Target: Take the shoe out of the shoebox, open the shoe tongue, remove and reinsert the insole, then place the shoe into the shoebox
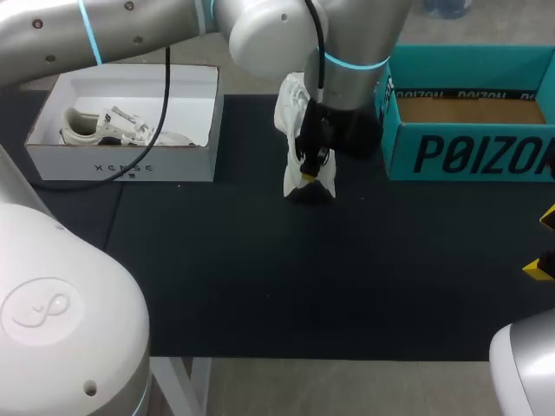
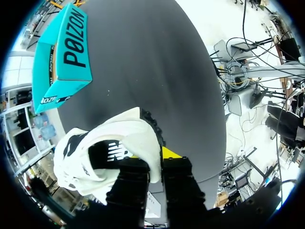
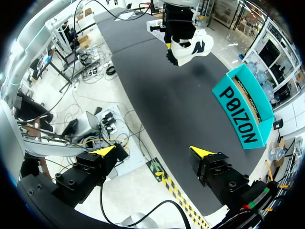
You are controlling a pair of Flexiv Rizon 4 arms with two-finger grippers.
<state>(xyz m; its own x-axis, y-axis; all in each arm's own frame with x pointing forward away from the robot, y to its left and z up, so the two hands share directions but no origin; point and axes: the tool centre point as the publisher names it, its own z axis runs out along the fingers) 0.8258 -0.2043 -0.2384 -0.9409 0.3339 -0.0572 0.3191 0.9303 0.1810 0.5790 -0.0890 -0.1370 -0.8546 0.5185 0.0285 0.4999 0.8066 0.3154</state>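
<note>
- Shoe (image 1: 295,113), white with black marks, hangs in the air just to the left of the teal box (image 1: 468,152). It is up above the black mat (image 1: 303,286), with its heel end pointing down.
- The left gripper (image 1: 314,169) is squeezed tight on the shoe. In the left wrist view its two fingers (image 2: 174,157) pinch the shoe's edge from both sides, and the teal box lies ahead of them.
- The right gripper (image 1: 545,243) is on the near side of the teal box, by the mat's edge. Its yellow tips stand wide apart with nothing in between.
- A white box (image 1: 121,165) sits on the mat well apart from the teal box, past the hanging shoe.
- A second shoe (image 1: 95,128) lies inside the white box.
- The teal box stands open with its top up, showing brown card inside.
</note>
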